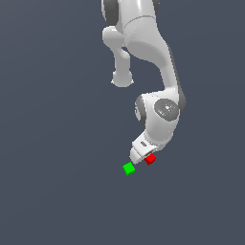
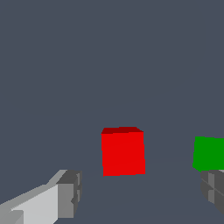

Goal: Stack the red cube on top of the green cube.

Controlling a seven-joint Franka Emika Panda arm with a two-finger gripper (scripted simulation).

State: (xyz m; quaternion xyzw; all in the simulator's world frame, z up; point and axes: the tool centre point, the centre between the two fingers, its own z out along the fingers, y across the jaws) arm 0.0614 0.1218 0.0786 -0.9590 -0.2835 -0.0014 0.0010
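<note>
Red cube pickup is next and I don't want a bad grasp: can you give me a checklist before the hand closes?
1. Hand open: ok, fingers spread apart.
2. Red cube between the fingers: ok, it lies in the gap in the wrist view.
3. Fingers down beside the cube: not ok, the cube sits ahead of the tips.
4. Green cube clear of the fingers: cannot tell, it shows just past one finger.
5. Cubes apart: ok, a gap shows in the exterior view.
</note>
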